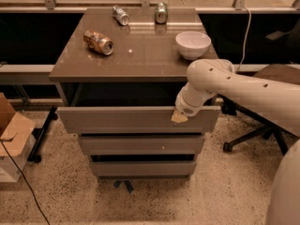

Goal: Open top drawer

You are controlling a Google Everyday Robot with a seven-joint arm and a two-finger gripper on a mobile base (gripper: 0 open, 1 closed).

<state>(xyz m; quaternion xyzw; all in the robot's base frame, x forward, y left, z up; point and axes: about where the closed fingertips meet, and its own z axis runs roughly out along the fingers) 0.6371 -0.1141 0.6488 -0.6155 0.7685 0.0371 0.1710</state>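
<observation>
Gripper (179, 117) rests on the upper lip of the top drawer (117, 120), under the front right corner of the bench (140, 60); whether it grips cannot be told. The drawer juts past the bench's front edge, stretching leftward from the gripper.

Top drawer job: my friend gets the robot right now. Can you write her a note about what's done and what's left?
The gripper is at the upper edge of the top drawer, near the right end of its front. The arm reaches in from the right.
The top drawer is partway out from under the cabinet top, with a dark opening behind its front.
The middle drawer and bottom drawer sit further back.
On top are a white bowl, a crushed can on its side, and two cans at the back.
Done: the drawer is started open.
Left: probably pull it out further, then let go.
</observation>
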